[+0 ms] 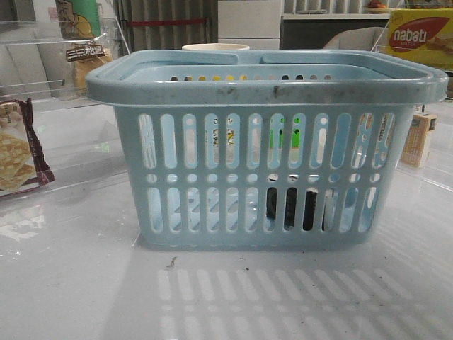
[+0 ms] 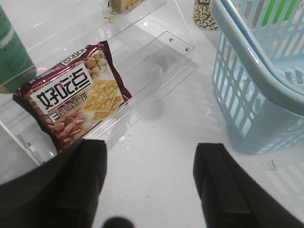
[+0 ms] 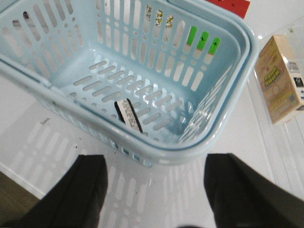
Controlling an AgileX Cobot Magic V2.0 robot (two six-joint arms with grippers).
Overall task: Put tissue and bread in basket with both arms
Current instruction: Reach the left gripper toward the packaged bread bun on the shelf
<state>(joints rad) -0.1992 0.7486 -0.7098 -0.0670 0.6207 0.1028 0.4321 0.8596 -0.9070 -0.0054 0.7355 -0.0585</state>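
The light-blue basket [image 1: 265,88] stands mid-table; it also shows in the left wrist view [image 2: 256,71] and the right wrist view [image 3: 209,137]. The tissue, a small black pack [image 3: 128,115], lies on the basket floor and shows through the slats in the front view [image 1: 294,209]. A golden-brown wrapped loaf with a label, apparently the bread [image 1: 86,62], sits on the clear shelf at the far left; its edge shows in the left wrist view [image 2: 121,4]. My left gripper [image 2: 151,149] is open and empty over bare table left of the basket. My right gripper [image 3: 156,164] is open and empty just outside the basket's rim.
A maroon cracker bag [image 2: 78,95] lies on a clear acrylic shelf [image 2: 156,52] beside a green can [image 2: 12,57]. A yellow nabati box [image 1: 417,35] stands back right. A small beige box [image 3: 280,78] stands right of the basket. A green-labelled item [image 1: 294,134] stands behind the basket.
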